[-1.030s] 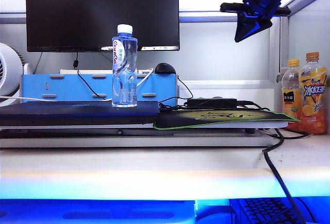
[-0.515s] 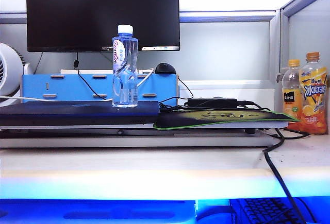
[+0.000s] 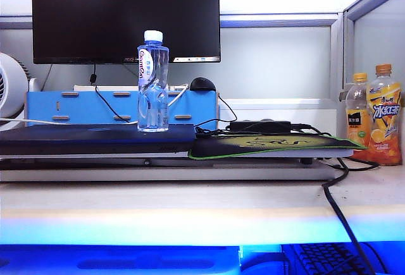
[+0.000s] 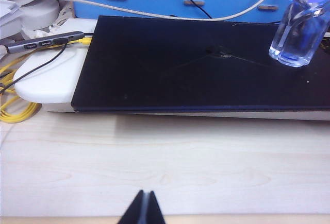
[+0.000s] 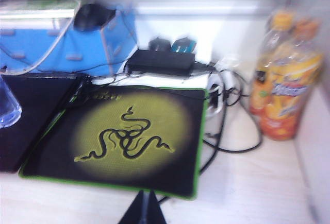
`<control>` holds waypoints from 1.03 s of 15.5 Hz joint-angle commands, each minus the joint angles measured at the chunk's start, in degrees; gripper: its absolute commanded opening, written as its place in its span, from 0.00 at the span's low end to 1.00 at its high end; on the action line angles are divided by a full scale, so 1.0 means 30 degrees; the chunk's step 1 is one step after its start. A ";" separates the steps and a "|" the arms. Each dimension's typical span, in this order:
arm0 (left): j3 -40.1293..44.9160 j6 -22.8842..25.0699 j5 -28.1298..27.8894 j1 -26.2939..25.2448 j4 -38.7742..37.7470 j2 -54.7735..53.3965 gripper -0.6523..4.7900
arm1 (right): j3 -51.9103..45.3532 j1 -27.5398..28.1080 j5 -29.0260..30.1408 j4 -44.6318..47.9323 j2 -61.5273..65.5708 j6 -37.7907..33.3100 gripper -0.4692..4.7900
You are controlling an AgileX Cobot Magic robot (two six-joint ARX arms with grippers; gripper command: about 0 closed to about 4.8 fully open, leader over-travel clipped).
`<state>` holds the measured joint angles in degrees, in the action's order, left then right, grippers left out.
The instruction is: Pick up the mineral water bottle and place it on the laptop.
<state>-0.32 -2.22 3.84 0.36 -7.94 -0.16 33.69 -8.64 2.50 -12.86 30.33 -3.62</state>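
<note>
On the laptop [image 3: 95,137], near its right end in the exterior view, the mineral water bottle [image 3: 152,82] stands upright, base on the dark lid, white cap uppermost; its long axis runs vertical, with the label turned toward the left of that view; the placement step appears complete.

Hazards from this state:
- Toppling: the bottle is tall on a narrow base and pinched at the waist; any brush from an arm, or a tug on the cables behind it, would likely tip it, and it could roll onto the mouse pad [image 5: 124,136] beside the laptop.
- Sliding: the lid is smooth, so a jolt to the surface [image 4: 165,167] may shift the base.

Left hand [image 4: 144,208]: clenched, empty, low over the bare surface in front of the laptop; right hand [image 5: 144,209]: clenched, empty, high up in front of the mouse pad; neither is visible in the exterior view.
</note>
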 commanded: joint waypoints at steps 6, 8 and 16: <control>-0.0029 0.0022 0.0015 0.0036 0.0087 0.0036 0.12 | -0.0503 0.0066 -0.1639 -0.6812 -1.0105 0.2637 0.09; -0.0029 0.0022 0.0007 0.0095 0.0087 0.0036 0.12 | -0.0284 0.0080 -0.1566 -0.8641 -0.9763 0.2149 0.09; -0.0029 0.0022 0.0080 0.0379 -0.0058 0.0036 0.12 | -0.1158 0.0073 -0.2994 -0.6397 -0.9996 0.0794 0.09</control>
<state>-0.32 -2.22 3.88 1.50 -8.05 -0.16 30.81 -8.47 -3.99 -32.29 0.27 -0.80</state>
